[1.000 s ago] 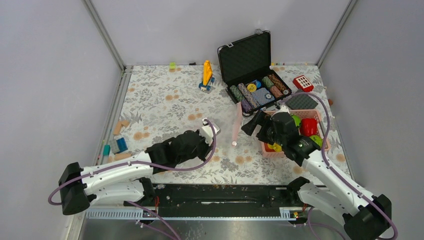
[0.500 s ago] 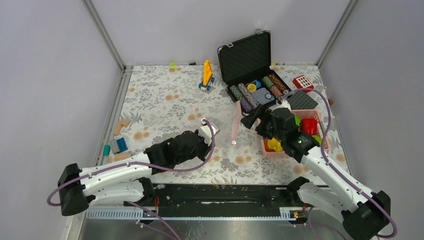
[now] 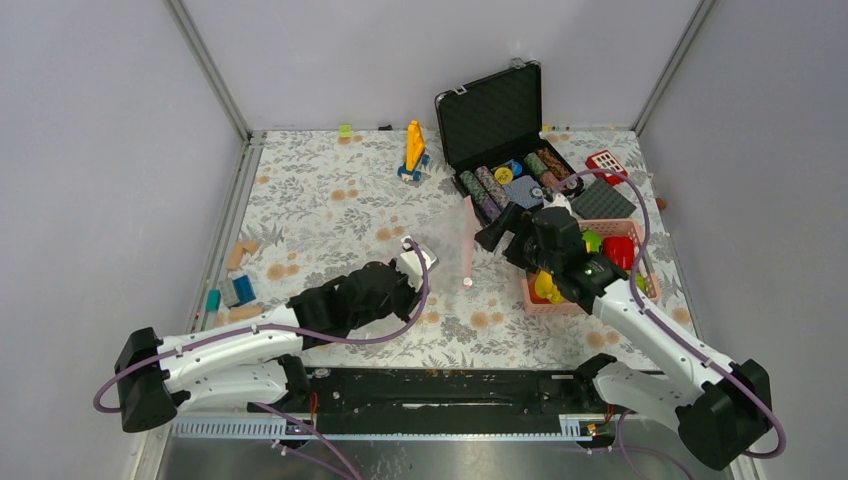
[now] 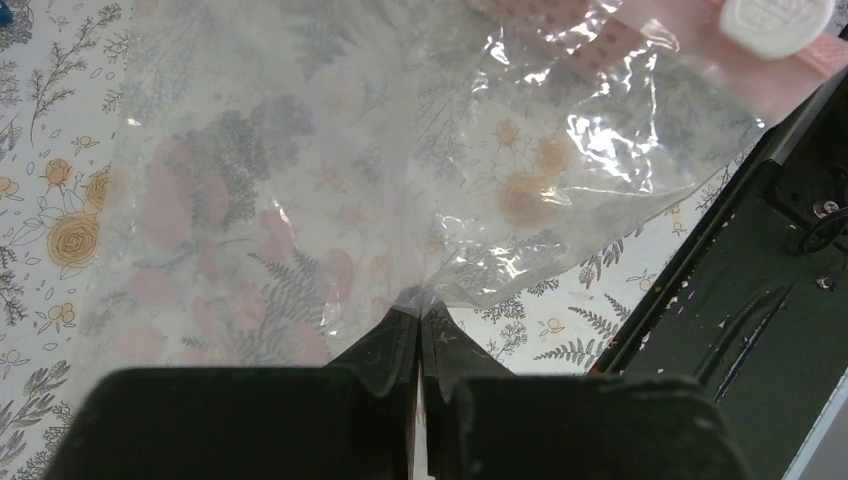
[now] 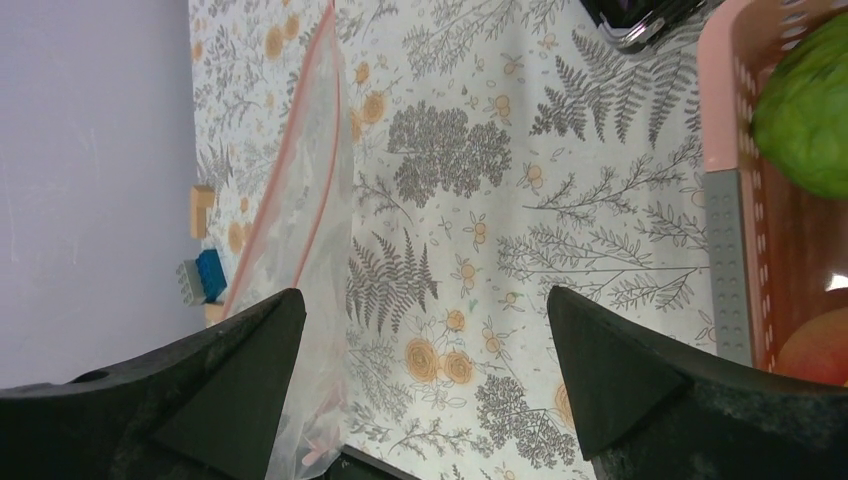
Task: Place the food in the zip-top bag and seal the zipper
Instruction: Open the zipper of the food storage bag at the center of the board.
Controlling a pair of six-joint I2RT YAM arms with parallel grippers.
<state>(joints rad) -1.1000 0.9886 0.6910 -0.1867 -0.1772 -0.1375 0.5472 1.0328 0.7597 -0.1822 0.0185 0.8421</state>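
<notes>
Item one: we record a clear, soft plastic zip-top bag at mid-table over the floral tablecloth. Its narrow pale-pink zipper strip is on the side facing the right arm.

Item two: left gripper, jaws pinched together on the bag's edge.

Item three: right gripper, jaws spread wide and holding nothing, above the cloth between the bag and the pink perforated plastic basket.

Item four: we find the plastic toy food, red, green and yellow pieces, in that basket.

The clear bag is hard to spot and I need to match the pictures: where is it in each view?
Top view: the clear bag lies at table centre, left of the pink basket.
Left wrist: bag fills the upper middle, pinched by the left gripper.
Right wrist: bag at the left side.
Shared landmark: its pink zipper strip.
</notes>
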